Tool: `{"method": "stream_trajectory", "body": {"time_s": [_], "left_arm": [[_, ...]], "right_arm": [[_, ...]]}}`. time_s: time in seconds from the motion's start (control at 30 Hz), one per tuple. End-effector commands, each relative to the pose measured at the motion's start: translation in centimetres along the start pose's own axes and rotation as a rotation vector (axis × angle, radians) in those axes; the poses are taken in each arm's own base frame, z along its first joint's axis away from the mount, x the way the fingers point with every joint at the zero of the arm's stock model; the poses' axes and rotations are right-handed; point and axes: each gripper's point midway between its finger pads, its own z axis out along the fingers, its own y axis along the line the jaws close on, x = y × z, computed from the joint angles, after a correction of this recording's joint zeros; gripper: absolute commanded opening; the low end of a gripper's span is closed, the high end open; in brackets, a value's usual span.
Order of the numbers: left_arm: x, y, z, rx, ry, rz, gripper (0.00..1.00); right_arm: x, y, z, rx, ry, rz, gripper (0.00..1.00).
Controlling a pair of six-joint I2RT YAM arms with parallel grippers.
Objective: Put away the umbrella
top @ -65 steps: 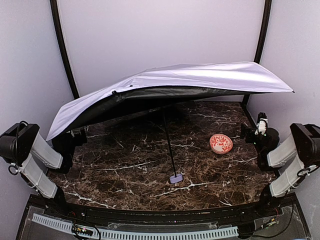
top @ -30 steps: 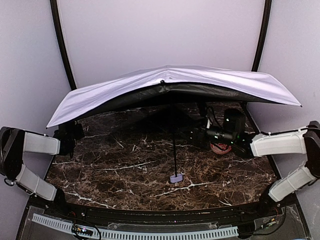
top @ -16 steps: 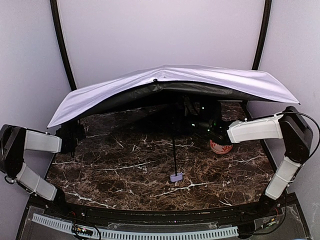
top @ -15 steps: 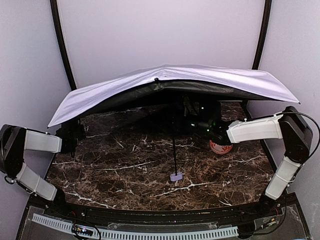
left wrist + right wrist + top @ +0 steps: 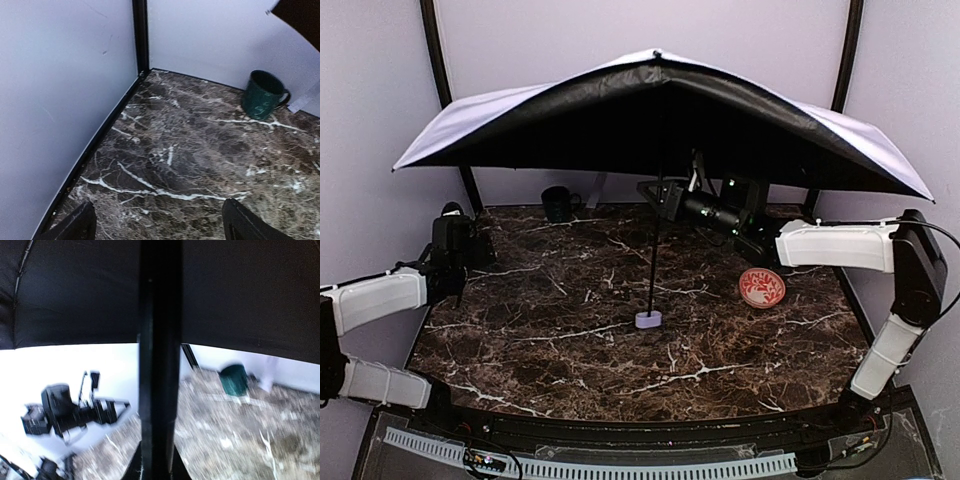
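The right gripper (image 5: 662,196) is clamping the thin black shaft (image 5: 653,262) of the open lavender-white, black-lined folding umbrella (image 5: 650,110), which is held upright with its small lavender handle (image 5: 648,320) hanging above the dark marble table (image 5: 570,350). The left gripper (image 5: 159,220) is hanging wide open, empty.

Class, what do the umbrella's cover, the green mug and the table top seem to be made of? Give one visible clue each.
Umbrella: thin fabric, matte black underneath, pale outside, stretched in panels. Mug: likely glazed ceramic or enamelled metal, with a dark green sheen. Table: polished marble or a marble look, brown with white veins.
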Motion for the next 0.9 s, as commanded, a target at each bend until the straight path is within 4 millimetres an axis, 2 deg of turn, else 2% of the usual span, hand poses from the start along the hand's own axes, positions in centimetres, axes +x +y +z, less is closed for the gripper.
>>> {"method": "stream_trajectory", "body": {"time_s": [0.0, 0.07, 0.13, 0.2, 0.3, 0.33, 0.4, 0.5, 0.57, 0.67, 0.73, 0.8, 0.87], "left_arm": [[0.2, -1.9, -3.0, 0.168, 0.031, -0.084, 0.89], [-0.7, -3.4, -4.6, 0.275, -0.009, -0.074, 0.85], [-2.0, -6.0, -6.8, 0.441, -0.065, -0.031, 0.78], [-2.9, -10.3, -10.6, 0.713, -0.104, 0.047, 0.75], [-2.8, -16.5, -18.1, 1.168, -0.115, 0.177, 0.77], [-2.7, -18.0, -20.7, 1.314, -0.108, 0.203, 0.79], [-3.0, -20.1, -24.4, 1.512, -0.084, 0.223, 0.82], [-3.9, -21.9, -26.9, 1.673, -0.026, 0.199, 0.89], [-4.3, -22.9, -27.9, 1.741, -0.001, 0.183, 0.9], [-3.4, -24.2, -30.1, 1.829, -0.026, 0.228, 0.9], [-2.2, -24.9, -32.0, 1.889, -0.045, 0.255, 0.9], [-1.4, -25.4, -32.1, 1.889, -0.042, 0.24, 0.9], [-1.0, -26.1, -31.3, 1.851, -0.028, 0.219, 0.89]], "right_arm": [[-11.3, 7.0, -2.2, -0.205, -0.3, -0.04, 0.0], [-12.6, 8.1, -2.4, -0.262, -0.332, -0.039, 0.0], [-13.5, 8.7, -2.3, -0.301, -0.348, -0.03, 0.0], [-13.9, 9.2, -1.9, -0.341, -0.345, -0.028, 0.0], [-13.7, 10.1, -1.0, -0.411, -0.309, -0.027, 0.0], [-13.4, 10.4, -0.7, -0.441, -0.294, -0.021, 0.0], [-12.7, 11.5, -0.4, -0.512, -0.248, -0.017, 0.0], [-11.4, 13.1, 0.0, -0.607, -0.161, -0.013, 0.0], [-10.6, 14.1, 0.3, -0.637, -0.124, -0.029, 0.0], [-9.7, 14.5, 0.9, -0.626, -0.108, -0.042, 0.0], [-10.1, 14.4, 1.0, -0.608, -0.131, -0.042, 0.0], [-10.3, 14.2, 1.1, -0.595, -0.159, -0.038, 0.0], [-10.5, 14.5, 1.0, -0.612, -0.173, -0.031, 0.0]]}}
